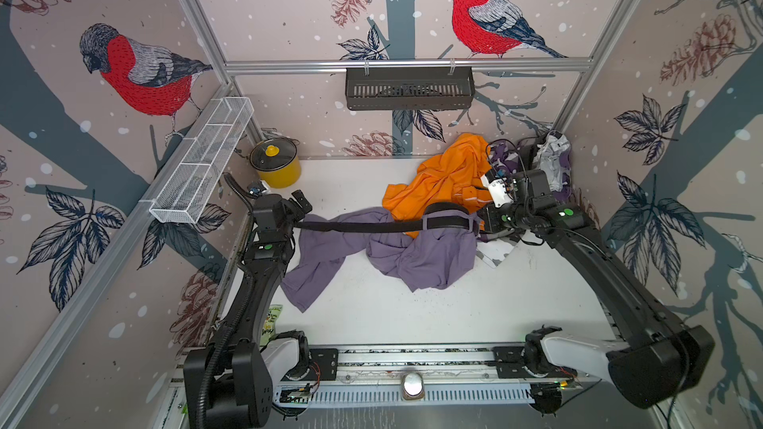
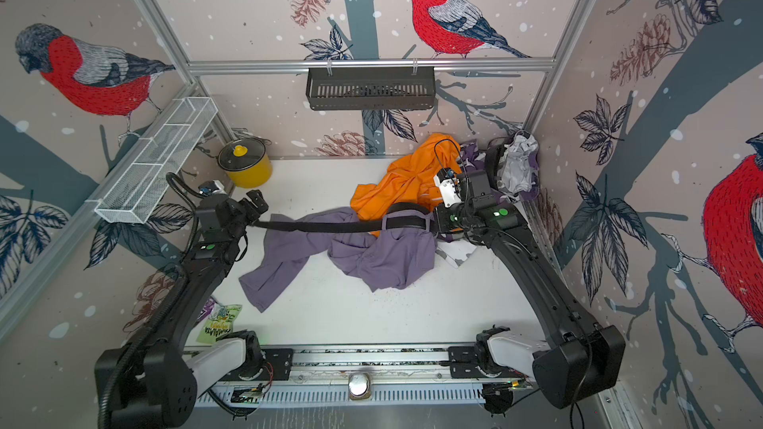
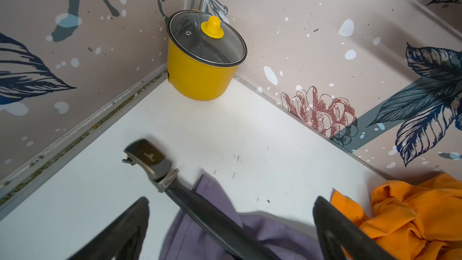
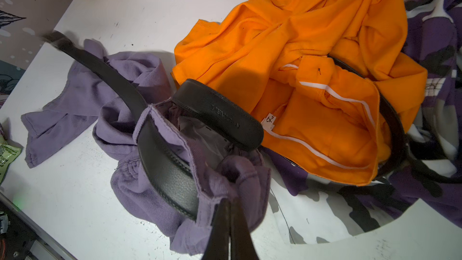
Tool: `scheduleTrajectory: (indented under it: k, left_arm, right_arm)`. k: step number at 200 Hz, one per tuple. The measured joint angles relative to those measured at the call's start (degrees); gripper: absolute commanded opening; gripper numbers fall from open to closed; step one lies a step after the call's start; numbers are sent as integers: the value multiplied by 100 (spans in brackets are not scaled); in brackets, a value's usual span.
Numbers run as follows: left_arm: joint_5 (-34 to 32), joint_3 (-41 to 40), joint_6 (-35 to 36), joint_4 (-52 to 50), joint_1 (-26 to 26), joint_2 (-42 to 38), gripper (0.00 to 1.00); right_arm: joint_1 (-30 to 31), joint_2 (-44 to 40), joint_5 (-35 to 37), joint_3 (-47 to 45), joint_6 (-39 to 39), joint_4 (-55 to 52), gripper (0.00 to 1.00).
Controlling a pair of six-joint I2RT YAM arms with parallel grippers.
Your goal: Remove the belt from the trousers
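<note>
The trousers [image 1: 429, 257] are pinned at the waistband by the right claw [image 4: 228, 203], clamped on the cloth as an anchor. The belt [image 1: 355, 226] is stretched from their loops across the table [image 1: 371, 311], ungripped inside the wide-spread left claw [image 3: 231, 200].

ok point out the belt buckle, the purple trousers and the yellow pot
belt buckle [image 3: 147, 157]: left wrist view, on its flat metal face
purple trousers [image 1: 433, 257]: in a top view, on the bunched cloth below the waistband
yellow pot [image 3: 197, 76]: left wrist view, on its yellow side wall
</note>
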Motion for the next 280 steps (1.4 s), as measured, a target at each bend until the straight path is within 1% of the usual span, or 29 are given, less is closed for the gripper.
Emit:
scheduleTrajectory:
  k: [16, 31, 42, 50, 68, 80, 96, 117, 134, 177, 204, 224, 238, 248, 253, 264, 280]
  left_arm:
    - [-122, 184, 50, -330, -103, -59, 100]
    - [-70, 310, 153, -597, -157, -76, 100]
    - [-52, 354, 341, -706, -389, -111, 100]
    - [-11, 396, 535, -745, -750, -136, 100]
    - [96, 551, 1158, -717, -1969, -2, 100]
    - [103, 590, 1543, -658, -2638, 197, 100]
    - [125, 557, 1937, -649, -3279, 448, 100]
    - [125, 367, 2312, -470, -3926, 647, 100]
    - [140, 256, 2549, -289, -4223, 844, 100]
    - [221, 315, 2962, 155, -4666, 1449, 100]
    - [221, 426, 3108, 402, -4850, 1910, 99]
    - [127, 496, 3134, 573, -4889, 2269, 90]
    - [-68, 540, 3134, 732, -4894, 2503, 82]
    - [-234, 595, 3128, 813, -4894, 2645, 79]
    - [-315, 625, 3121, 861, -4894, 2699, 75]
    - [-507, 697, 3082, 977, -4894, 2796, 63]
    - [-713, 758, 3073, 1119, -4898, 2855, 37]
  right_arm:
    - [28, 33, -9, 17, 0, 7, 0]
    - [35, 52, -22, 28, -2, 26, 0]
    - [44, 63, -26, 52, 0, 26, 0]
    - [52, 70, -46, 72, -2, 37, 0]
    - [66, 74, -74, 109, -2, 44, 0]
    - [66, 74, -90, 120, -4, 48, 0]
    - [66, 74, -94, 120, -4, 46, 0]
    - [66, 70, -111, 120, -2, 48, 0]
    - [66, 59, -116, 120, -2, 48, 0]
    - [66, 42, -155, 125, -4, 55, 0]
    - [66, 9, -212, 129, -4, 68, 0]
    - [66, -7, -236, 129, -2, 70, 0]
    - [66, -24, -251, 118, -2, 90, 0]
    - [66, -42, -256, 107, -2, 90, 0]
    - [66, -52, -256, 105, -2, 85, 0]
    - [66, -79, -258, 96, -2, 87, 0]
    - [61, -109, -258, 92, -2, 96, 0]
